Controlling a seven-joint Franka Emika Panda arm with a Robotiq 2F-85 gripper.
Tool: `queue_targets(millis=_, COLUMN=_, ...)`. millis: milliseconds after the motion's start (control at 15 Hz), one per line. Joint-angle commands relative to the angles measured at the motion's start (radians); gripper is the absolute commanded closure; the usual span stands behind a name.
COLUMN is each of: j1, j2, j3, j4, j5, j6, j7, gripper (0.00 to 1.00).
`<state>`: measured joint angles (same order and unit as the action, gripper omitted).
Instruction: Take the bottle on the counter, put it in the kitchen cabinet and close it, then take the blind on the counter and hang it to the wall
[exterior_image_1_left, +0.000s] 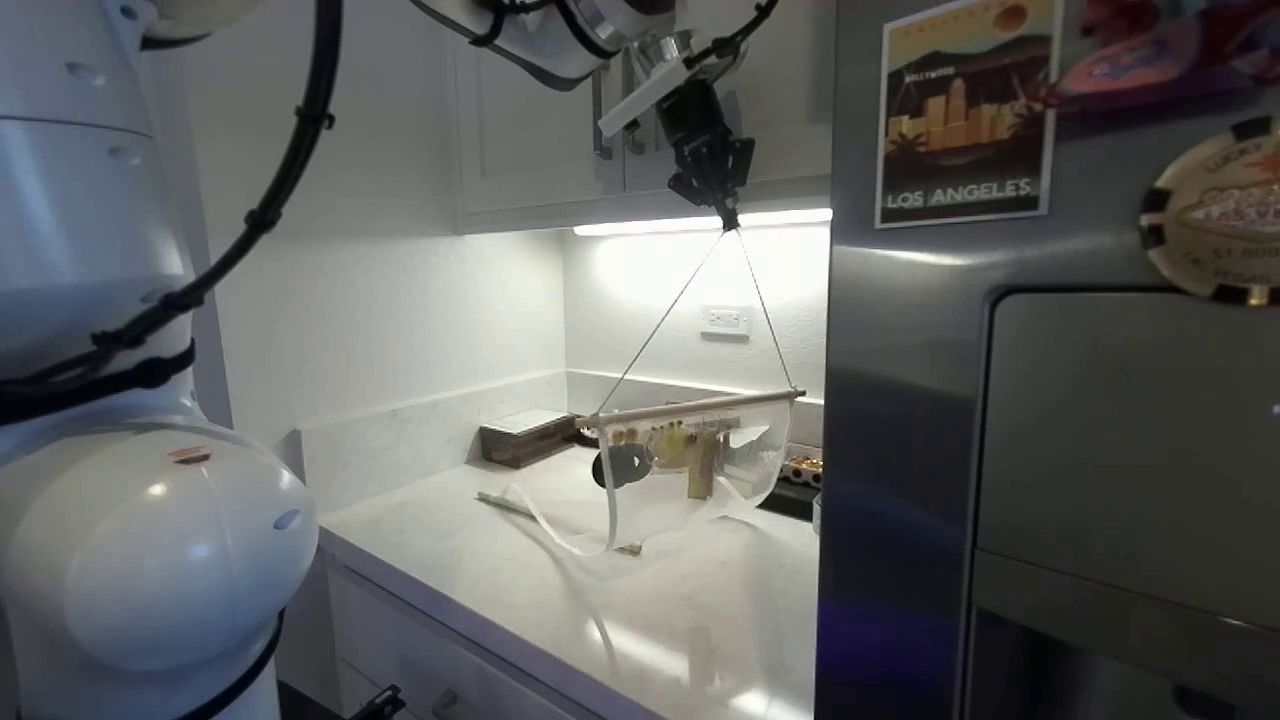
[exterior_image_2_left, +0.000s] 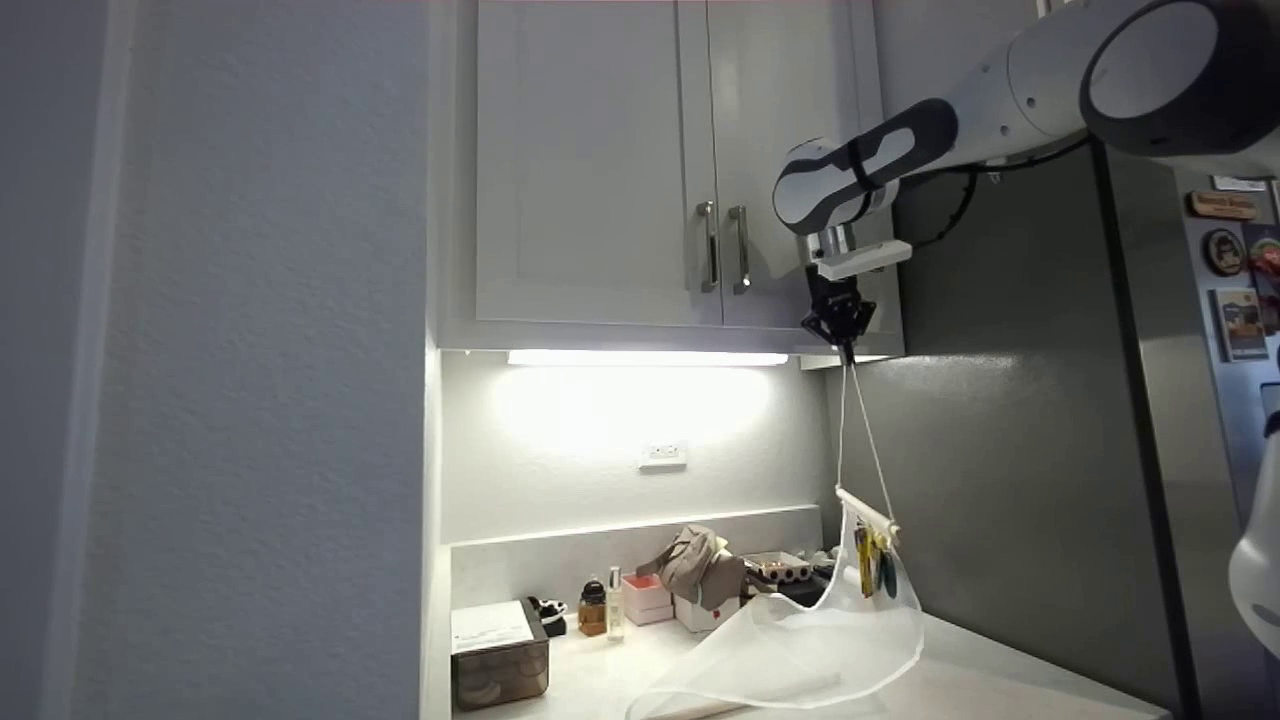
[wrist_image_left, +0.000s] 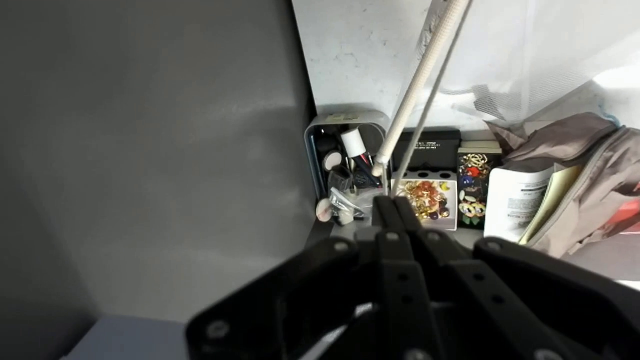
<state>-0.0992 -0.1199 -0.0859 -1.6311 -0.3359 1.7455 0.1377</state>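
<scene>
White surface (exterior_image_1_left: 430, 530) spans the lower middle; above it, the end effector (exterior_image_1_left: 730, 220) grips the blind (exterior_image_2_left: 845, 640) by its cords (exterior_image_1_left: 654, 331). The upper-centre cabinet (exterior_image_2_left: 600, 170) is closed; hanging remains. Whether the lower-centre amber bottle (exterior_image_2_left: 592, 612) is the task's is unclear.

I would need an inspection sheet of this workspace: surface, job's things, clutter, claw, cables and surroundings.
Surface: glossy white counter.
Job's things: blind hangs by its cord, lower rod apparently resting on the counter; kitchen cabinet shut.
Clutter: brown box, grey-brown pouch, dotted trinket box, amber bottle (cannot tell whether it is the job's).
Claw: shut on the blind's cord.
Cables: black cable runs along the arm.
Surroundings: steel fridge beside the counter; wall with outlet plate.
</scene>
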Motion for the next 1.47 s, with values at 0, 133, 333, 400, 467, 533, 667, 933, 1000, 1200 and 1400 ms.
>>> queue_targets(millis=0, j1=-0.009, j2=0.034, j3=-0.012, j4=0.112, j5=0.013, j6=-0.055, j7=-0.072, gripper=1.00)
queue_targets(millis=133, j1=-0.011, j2=0.036, j3=-0.020, j4=0.140, j5=0.013, j6=-0.058, j7=-0.081, gripper=1.00)
queue_targets(millis=333, j1=-0.017, j2=0.041, j3=-0.027, j4=0.190, j5=0.021, j6=-0.065, j7=-0.083, gripper=1.00)
queue_targets(millis=400, j1=-0.020, j2=0.044, j3=-0.030, j4=0.207, j5=0.024, j6=-0.066, j7=-0.080, gripper=1.00)
queue_targets(millis=467, j1=-0.022, j2=0.050, j3=-0.033, j4=0.233, j5=0.027, j6=-0.074, j7=-0.076, gripper=1.00)
queue_targets(millis=533, j1=-0.024, j2=0.054, j3=-0.037, j4=0.257, j5=0.033, j6=-0.084, j7=-0.073, gripper=1.00)
queue_targets(millis=667, j1=-0.028, j2=0.067, j3=-0.046, j4=0.307, j5=0.048, j6=-0.100, j7=-0.070, gripper=1.00)
queue_targets(millis=933, j1=-0.040, j2=0.090, j3=-0.060, j4=0.409, j5=0.080, j6=-0.153, j7=-0.071, gripper=1.00)
queue_targets(millis=1000, j1=-0.043, j2=0.094, j3=-0.064, j4=0.430, j5=0.084, j6=-0.169, j7=-0.074, gripper=1.00)
queue_targets(millis=1200, j1=-0.043, j2=0.100, j3=-0.075, j4=0.478, j5=0.075, j6=-0.214, j7=-0.077, gripper=1.00)
queue_targets(millis=1400, j1=-0.044, j2=0.113, j3=-0.080, j4=0.541, j5=0.060, j6=-0.277, j7=-0.082, gripper=1.00)
